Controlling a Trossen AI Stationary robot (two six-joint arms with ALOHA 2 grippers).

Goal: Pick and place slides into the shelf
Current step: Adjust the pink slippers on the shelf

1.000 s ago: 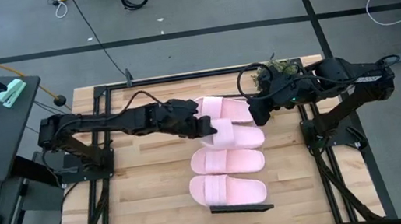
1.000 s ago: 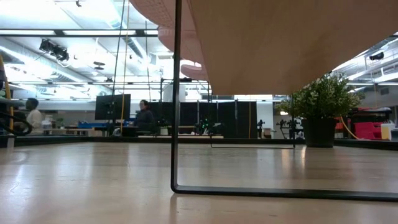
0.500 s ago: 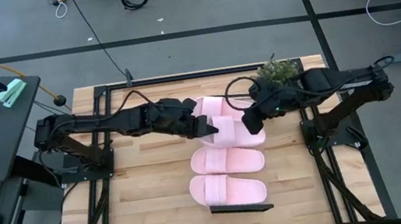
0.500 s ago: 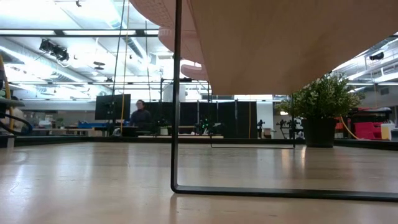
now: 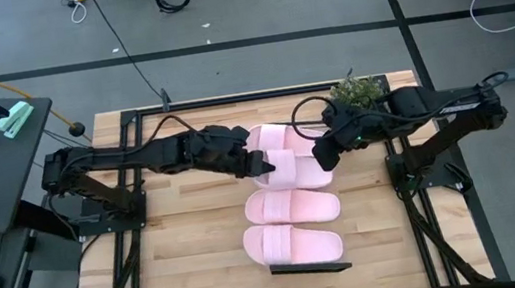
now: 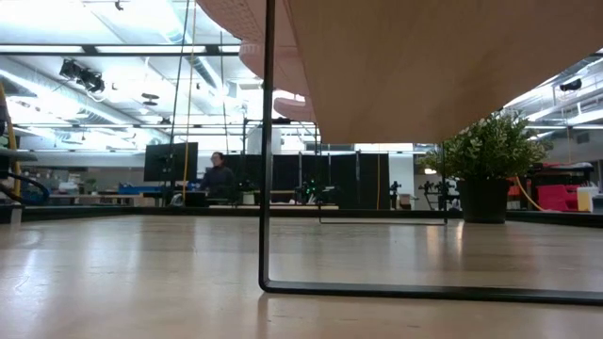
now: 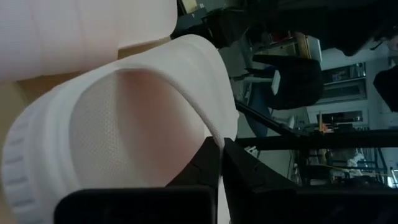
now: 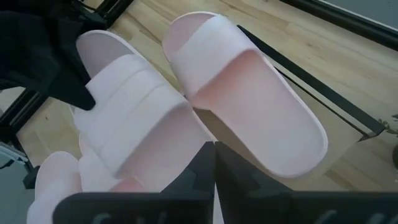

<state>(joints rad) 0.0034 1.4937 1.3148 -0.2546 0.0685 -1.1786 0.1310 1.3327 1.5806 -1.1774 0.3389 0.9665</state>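
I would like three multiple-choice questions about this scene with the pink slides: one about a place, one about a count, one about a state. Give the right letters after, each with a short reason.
1. Where is the potted plant?
A. at the table's far edge, by the right arm
B. on the near edge, beside the left arm
C. on the floor

2. How many slides show in the high view?
A. two
B. four
C. six

3. How do the fingers of the left end effector stand?
A. wide open
B. shut
C. out of sight in every view

Answers:
1. A, the high view shows the green plant beside the right arm at the far edge.
2. B, four pale pink slides lie in a row on the shelf.
3. B, the left wrist view shows its two dark fingers pressed together.
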